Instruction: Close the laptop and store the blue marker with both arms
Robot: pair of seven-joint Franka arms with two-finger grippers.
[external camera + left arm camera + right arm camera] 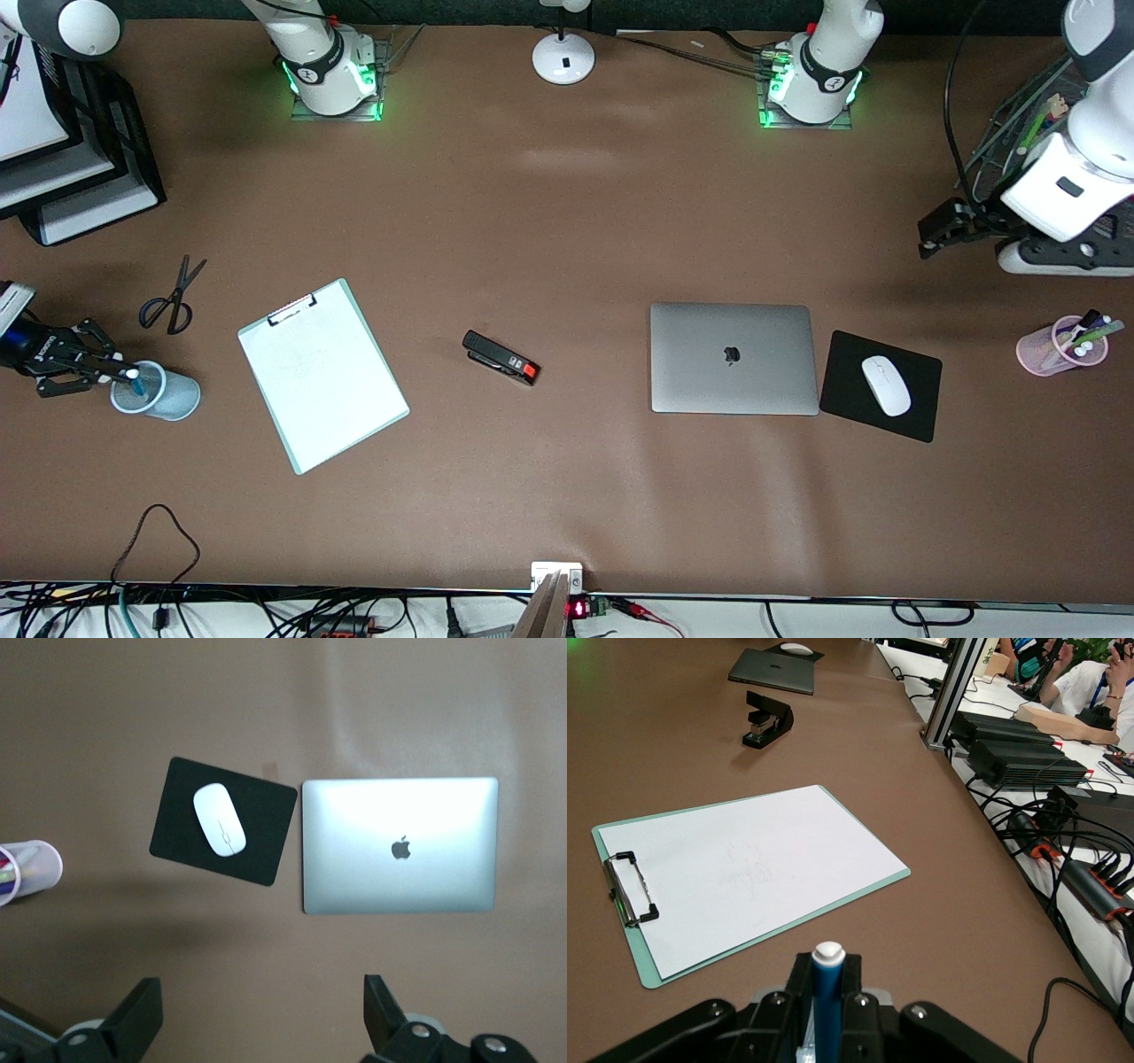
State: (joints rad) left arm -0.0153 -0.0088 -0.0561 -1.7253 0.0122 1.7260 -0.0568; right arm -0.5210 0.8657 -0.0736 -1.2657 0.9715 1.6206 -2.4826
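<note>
The silver-grey laptop (731,357) lies closed on the table, apple logo up; it also shows in the left wrist view (399,846). My right gripper (120,372) is shut on the blue marker (129,375) and holds it at the mouth of a pale blue cup (164,394) at the right arm's end of the table. In the right wrist view the marker (828,988) stands between the fingers, white end out. My left gripper (939,229) is open and empty, up over the table's edge at the left arm's end; its fingers (137,1014) stand wide apart.
A black mouse pad (917,390) with a white mouse (886,385) lies beside the laptop. A pink pen cup (1061,346), a clipboard (323,377), a black stapler (500,357), scissors (170,301), paper trays (80,186) and a lamp base (563,58) stand about.
</note>
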